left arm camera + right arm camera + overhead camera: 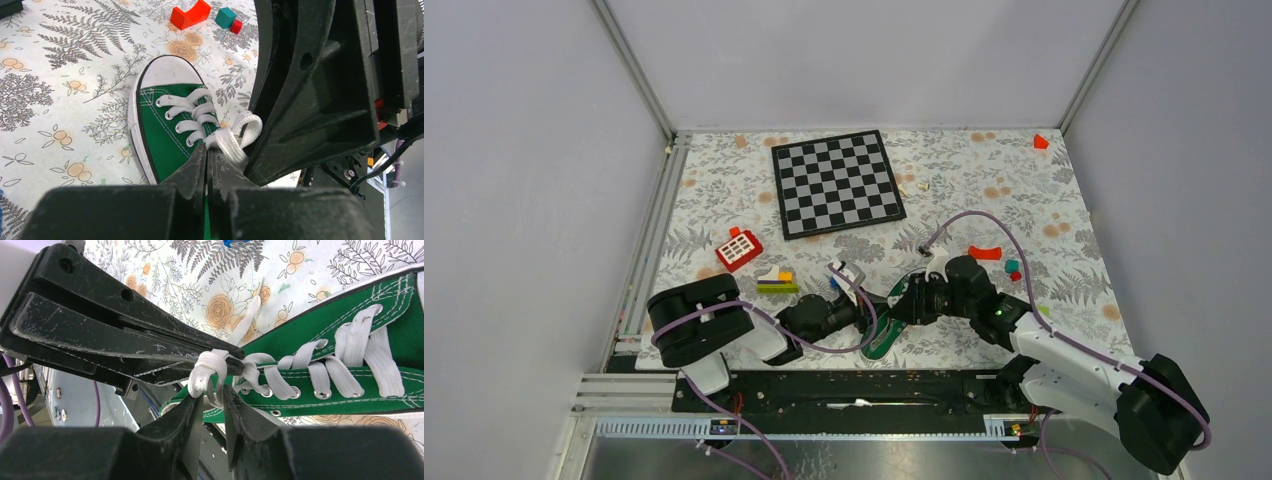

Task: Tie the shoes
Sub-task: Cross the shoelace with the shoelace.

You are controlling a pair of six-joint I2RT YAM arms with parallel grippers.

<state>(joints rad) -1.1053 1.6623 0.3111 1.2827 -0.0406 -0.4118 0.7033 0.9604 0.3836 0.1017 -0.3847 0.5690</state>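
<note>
The small green sneaker (pixel 882 340) with white laces lies on the floral table between the two arms, close to the near edge. In the left wrist view its white toe cap (pixel 167 70) points away. My left gripper (pixel 207 149) is shut on a white lace loop (pixel 240 135) at the top eyelets. In the right wrist view the sneaker (pixel 350 310) points sideways, and the left gripper's fingers (pixel 150 347) pinch the lace. My right gripper (pixel 213 392) stands narrowly open with the hanging lace loop (pixel 205 372) between its fingers.
A chessboard (pixel 837 183) lies at the back centre. A red toy (pixel 739 249) and stacked coloured blocks (pixel 776 280) sit left of the shoe. A red arch (pixel 986 252) and teal cube (pixel 1012 266) sit to the right. A red piece (pixel 1041 141) lies in the far right corner.
</note>
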